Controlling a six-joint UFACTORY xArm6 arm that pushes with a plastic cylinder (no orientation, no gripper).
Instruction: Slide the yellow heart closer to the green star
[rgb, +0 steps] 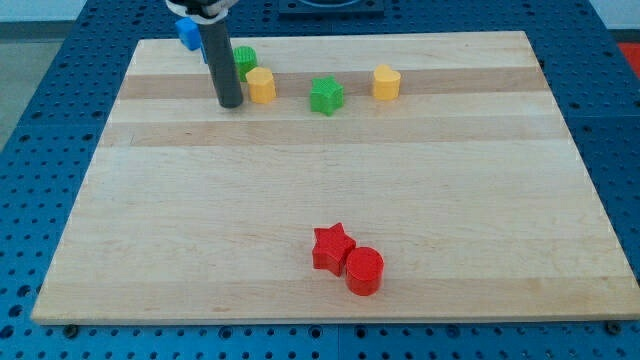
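Robotics lab bench, blue perforated mounting table, pale wooden board laid on it

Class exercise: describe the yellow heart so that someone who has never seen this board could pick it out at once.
Start at the wooden board and look along its top strip for the green star. The yellow heart is the yellow block just to the star's right in the view. The other yellow block lies left of the star, beside my tip and a green block; the heart stands alone.
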